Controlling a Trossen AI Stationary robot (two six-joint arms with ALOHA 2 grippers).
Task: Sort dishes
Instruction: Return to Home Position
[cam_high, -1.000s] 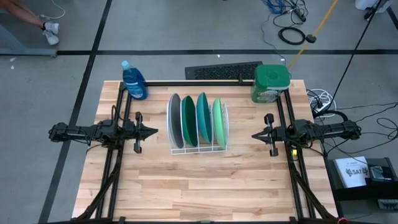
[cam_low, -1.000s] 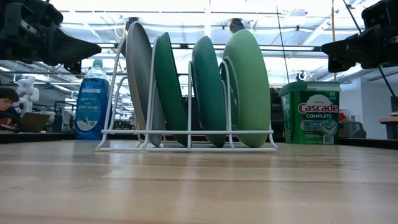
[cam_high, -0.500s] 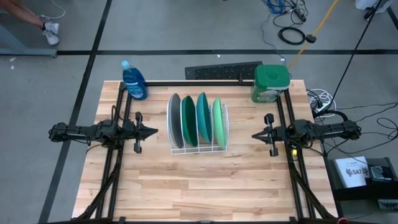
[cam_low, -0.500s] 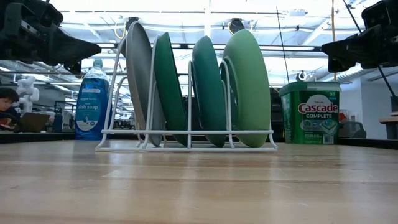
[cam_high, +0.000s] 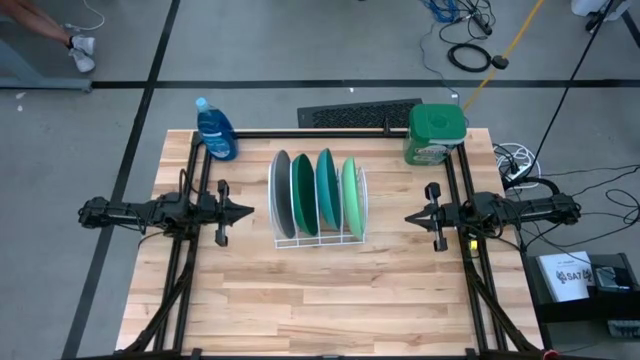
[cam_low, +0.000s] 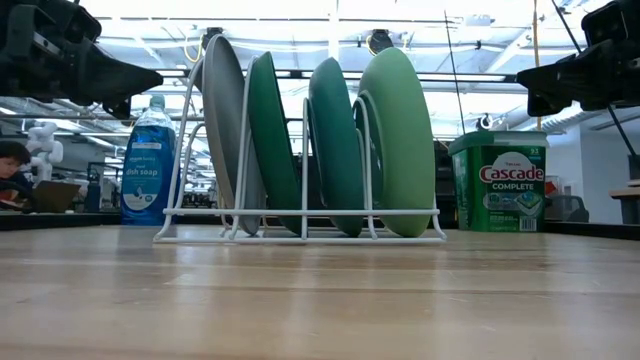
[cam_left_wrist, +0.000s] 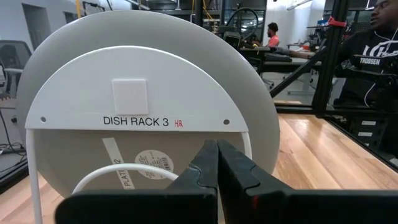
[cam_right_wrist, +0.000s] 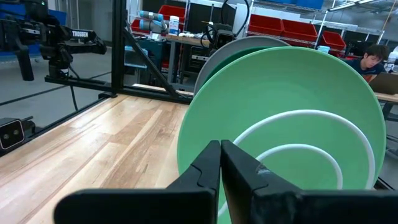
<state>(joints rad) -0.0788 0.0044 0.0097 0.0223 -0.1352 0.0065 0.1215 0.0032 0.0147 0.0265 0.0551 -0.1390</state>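
On the wooden desk (cam_high: 320, 300), four round flat dishes are standing on edge in one white wire rack (cam_low: 200, 211): grey plate (cam_high: 282, 195), dark green plate (cam_high: 303, 193), teal plate (cam_high: 326, 190), light green plate (cam_high: 350, 197). Sorting looks finished, with homing in hand. Left gripper (cam_high: 248, 212) and right gripper (cam_high: 408, 217) are hanging either side of the rack, fingers together, empty. By my judgement, the next move calls only for settling.

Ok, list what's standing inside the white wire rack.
In the white wire rack, four stand on edge: grey plate, dark green plate, teal plate, light green plate. They overlap, hiding most inner faces. The left gripper and right gripper wait beside it.
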